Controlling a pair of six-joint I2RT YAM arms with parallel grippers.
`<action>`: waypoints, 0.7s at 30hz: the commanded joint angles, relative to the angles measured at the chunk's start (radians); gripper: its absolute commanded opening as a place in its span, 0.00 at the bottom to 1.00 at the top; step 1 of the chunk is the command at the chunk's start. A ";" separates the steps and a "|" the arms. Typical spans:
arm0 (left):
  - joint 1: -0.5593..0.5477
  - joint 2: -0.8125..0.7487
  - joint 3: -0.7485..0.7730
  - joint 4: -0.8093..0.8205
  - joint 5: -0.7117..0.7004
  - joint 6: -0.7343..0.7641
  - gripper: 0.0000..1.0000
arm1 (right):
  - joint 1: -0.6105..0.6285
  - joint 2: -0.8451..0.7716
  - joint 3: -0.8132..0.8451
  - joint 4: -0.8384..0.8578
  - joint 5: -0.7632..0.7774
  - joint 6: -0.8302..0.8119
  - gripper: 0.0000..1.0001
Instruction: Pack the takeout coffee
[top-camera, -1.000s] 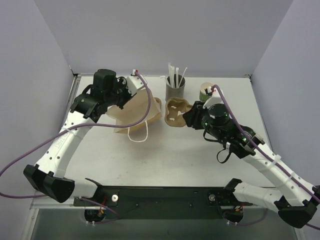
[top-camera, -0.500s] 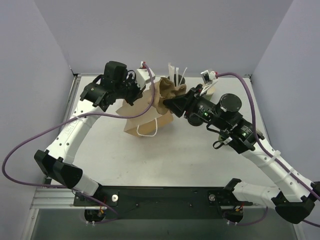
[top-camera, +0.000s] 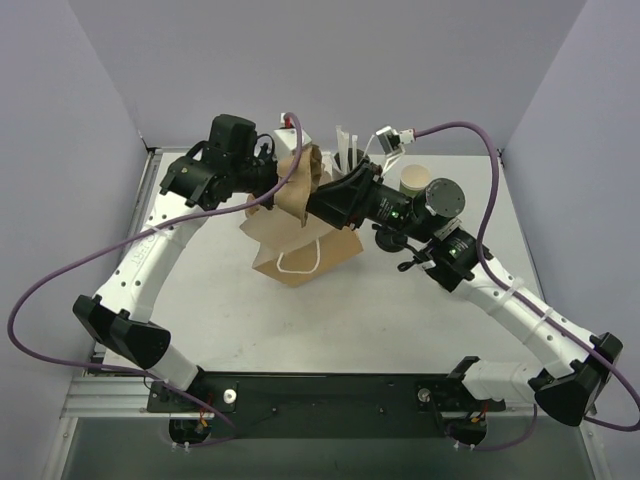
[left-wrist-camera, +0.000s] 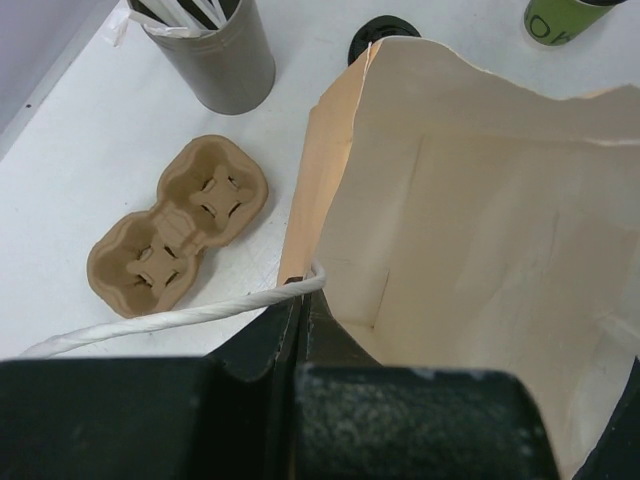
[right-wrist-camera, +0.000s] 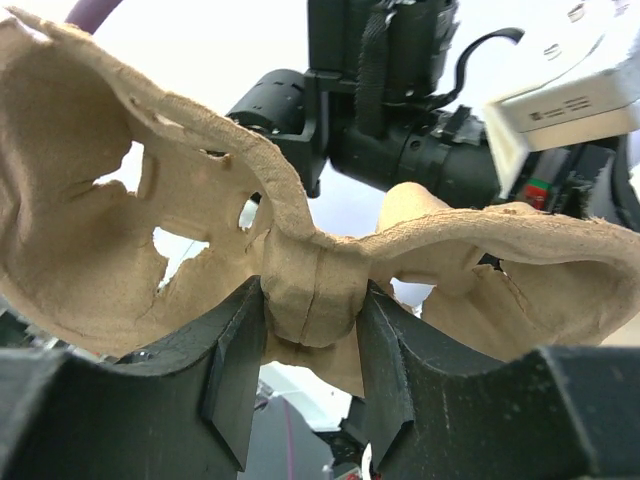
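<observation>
A brown paper bag (top-camera: 300, 245) stands open on the table. My left gripper (top-camera: 272, 185) is shut on its rim beside the white handle, as the left wrist view shows (left-wrist-camera: 300, 305). My right gripper (top-camera: 328, 202) is shut on the middle ridge of a brown pulp cup carrier (right-wrist-camera: 100, 230) and holds it in the air at the bag's mouth. A round black lid (left-wrist-camera: 383, 40) shows just past the bag's rim. The cup under it is hidden, and the top view does not show it.
A grey straw holder (left-wrist-camera: 215, 60) with white straws stands at the back (top-camera: 350, 160). A green cup with no lid and a cream inside (top-camera: 414, 180) is to its right. Another pulp carrier (left-wrist-camera: 180, 225) lies on the table in the left wrist view.
My right gripper has lifted the carrier higher and carried it left and back to the bag's mouth. My left gripper has moved the bag a little to the right.
</observation>
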 joint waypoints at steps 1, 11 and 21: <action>0.011 0.008 0.057 -0.024 0.034 -0.019 0.00 | 0.007 0.016 -0.004 0.203 -0.162 0.058 0.35; 0.055 0.024 0.102 -0.042 0.143 -0.025 0.00 | -0.011 -0.047 -0.147 0.056 -0.185 -0.049 0.35; 0.033 0.024 0.134 -0.084 0.212 -0.011 0.00 | -0.019 -0.067 -0.064 -0.469 -0.047 -0.355 0.36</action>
